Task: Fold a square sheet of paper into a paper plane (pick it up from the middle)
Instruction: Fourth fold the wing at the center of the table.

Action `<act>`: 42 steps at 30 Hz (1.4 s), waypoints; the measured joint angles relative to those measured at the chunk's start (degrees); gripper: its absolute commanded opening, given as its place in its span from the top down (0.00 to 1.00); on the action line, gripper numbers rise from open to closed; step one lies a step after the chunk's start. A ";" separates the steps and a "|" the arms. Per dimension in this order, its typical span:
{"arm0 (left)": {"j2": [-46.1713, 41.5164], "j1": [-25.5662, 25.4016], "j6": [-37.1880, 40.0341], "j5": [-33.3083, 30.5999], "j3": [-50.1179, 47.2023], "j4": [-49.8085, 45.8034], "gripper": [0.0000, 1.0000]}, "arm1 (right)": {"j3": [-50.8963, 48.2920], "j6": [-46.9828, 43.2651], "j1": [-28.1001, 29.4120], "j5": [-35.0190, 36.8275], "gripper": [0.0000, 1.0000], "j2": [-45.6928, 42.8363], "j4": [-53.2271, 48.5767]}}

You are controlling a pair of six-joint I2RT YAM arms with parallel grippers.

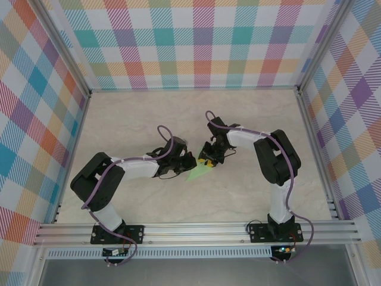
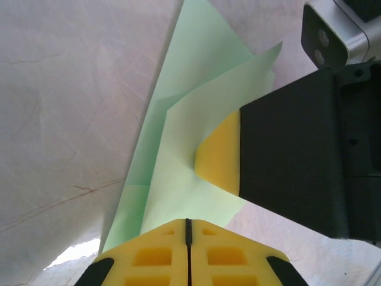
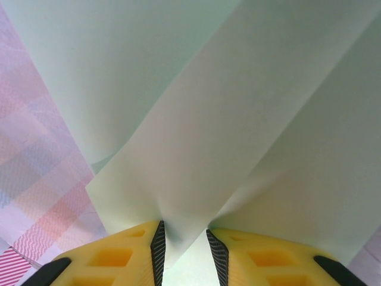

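Note:
The pale green sheet of paper point(image 1: 198, 173) lies on the table between both arms, folded into layers with a pointed end toward the near left. In the left wrist view the sheet point(image 2: 178, 179) shows a flat lower layer and a raised flap. My left gripper point(image 1: 190, 162) is shut, and its yellow tips point(image 2: 187, 221) move just above the paper's left side. My right gripper point(image 1: 208, 161) comes in from the right. One yellow finger point(image 2: 219, 156) presses on the sheet. In the right wrist view its jaws point(image 3: 183, 235) stand apart, a loose fold of the paper point(image 3: 208, 119) passing between them.
The table point(image 1: 131, 119) is beige marble-patterned, walled by plaid panels point(image 1: 196, 42) at the back and sides. An aluminium rail point(image 1: 196, 229) runs along the near edge by the arm bases. The right wrist's black body and camera point(image 2: 324, 36) sit close to my left fingers.

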 measured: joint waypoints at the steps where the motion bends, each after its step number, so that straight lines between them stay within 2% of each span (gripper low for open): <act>1: 0.00 0.00 0.00 -0.20 0.00 -0.02 0.93 | 0.00 0.00 0.00 0.00 0.68 0.00 0.00; 10: 0.13 0.00 -0.68 1.33 0.07 0.68 0.91 | 0.09 0.02 -0.02 -0.09 0.68 0.11 -0.07; 17: 3.50 0.00 -0.66 2.75 1.14 0.46 0.91 | 0.28 0.02 -0.02 -0.26 0.67 0.24 -0.24; 37: 5.07 0.02 -0.37 0.70 2.78 -4.55 1.00 | 0.46 0.02 -0.09 -0.61 0.68 0.24 -0.48; 42: 5.35 0.04 0.15 0.90 3.50 -5.62 1.00 | -0.52 -0.39 -0.02 -0.07 0.66 -2.36 1.25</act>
